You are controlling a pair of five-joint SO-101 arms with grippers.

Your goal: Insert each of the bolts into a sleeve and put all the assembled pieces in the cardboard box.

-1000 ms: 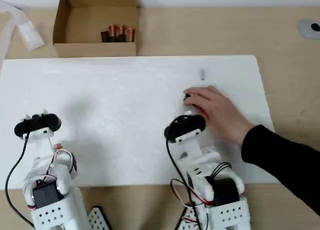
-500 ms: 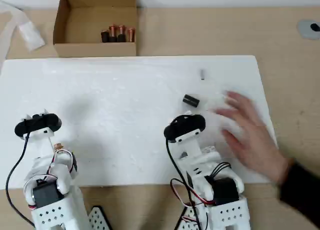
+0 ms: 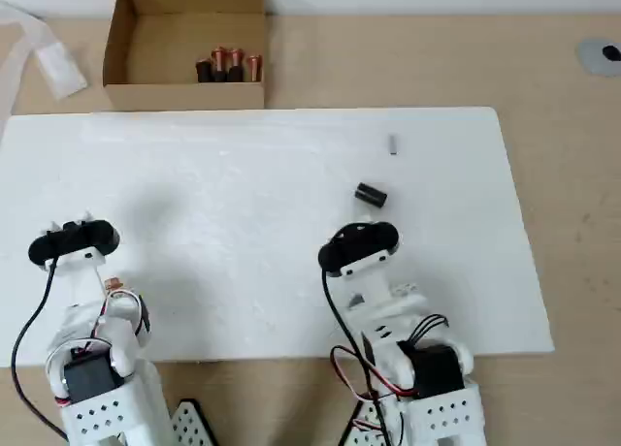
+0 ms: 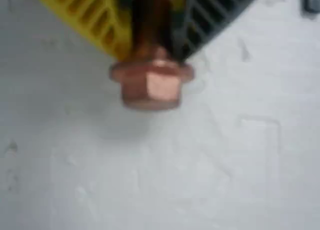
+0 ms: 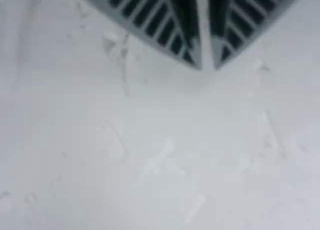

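Your cardboard box sits at the 11 o'clock corner of the table. It's got a little row of assembled pieces in it, copper ends pointing to 12 o'clock, lying by the wall nearest the arms. Your left gripper is pinching a copper bolt by the shank, hex head poking out past the fingertips, close over the white foam board. The black sleeve lies loose on the board, near your right gripper at roughly 12 o'clock from it. That one's fingers are pressed together on nothing. A small grey bit lies further out, around 12.
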